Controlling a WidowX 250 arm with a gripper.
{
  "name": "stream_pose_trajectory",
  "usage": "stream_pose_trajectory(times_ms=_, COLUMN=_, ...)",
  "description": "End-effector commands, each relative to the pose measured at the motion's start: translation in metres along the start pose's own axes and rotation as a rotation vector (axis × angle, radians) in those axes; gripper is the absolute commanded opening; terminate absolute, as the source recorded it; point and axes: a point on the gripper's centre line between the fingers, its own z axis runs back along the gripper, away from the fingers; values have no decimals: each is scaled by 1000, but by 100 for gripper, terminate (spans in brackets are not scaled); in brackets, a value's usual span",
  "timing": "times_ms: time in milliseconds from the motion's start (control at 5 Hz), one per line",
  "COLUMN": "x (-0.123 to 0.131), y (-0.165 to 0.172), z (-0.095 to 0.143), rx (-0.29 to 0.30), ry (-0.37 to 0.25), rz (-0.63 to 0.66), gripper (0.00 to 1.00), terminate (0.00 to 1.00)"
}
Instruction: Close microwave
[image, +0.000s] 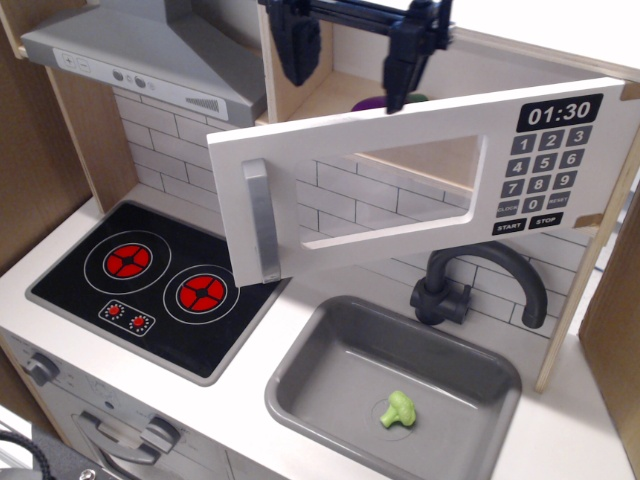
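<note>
The microwave (300, 80) is a pale wooden box at the top of the toy kitchen. Its wide white door (330, 200) stands partly open, swung out from the hinge at the right. The door has a grey bar handle (259, 222), a rectangular window (425, 160) and a black keypad (550, 165) showing 01:30. My gripper (352, 55) hangs above and just in front of the door's top edge, at the top of the view. Its two black fingers (298, 45) are spread apart and hold nothing. A purple object (368, 103) shows inside the box.
A grey slanted range hood (150, 55) is at the upper left. A black hob with two red burners (160, 280) lies below it. A grey sink (300, 385) holds a green broccoli (398, 410). A black tap (480, 280) stands behind the sink. A wooden post (590, 280) stands at the right.
</note>
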Motion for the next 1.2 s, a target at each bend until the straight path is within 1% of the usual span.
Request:
stream_pose_trajectory(times_ms=0, x=-41, y=-48, z=-12, rx=-140, ry=-47, rz=125, gripper=100, terminate=0)
stream_pose_trajectory(times_ms=200, x=-42, y=-56, z=-52, rx=-180, ry=-48, rz=307, gripper=100, terminate=0)
stream_pose_trajectory(times_ms=400, x=-45, y=-50, z=-91, rx=-170, ry=-59, rz=380, gripper=100, terminate=0)
stream_pose_trajectory(times_ms=600, x=-40, y=-37, z=-120, rx=-149, ry=-67, rz=428, gripper=100, terminate=0)
stream_pose_trajectory(times_ms=800, x=-29, y=-16, z=-126, rx=-137, ry=-76, rz=429, gripper=100, terminate=0)
stream_pose_trajectory(times_ms=1000, x=-17, y=8, z=-122, rx=-114, ry=-145, rz=353, gripper=100, terminate=0)
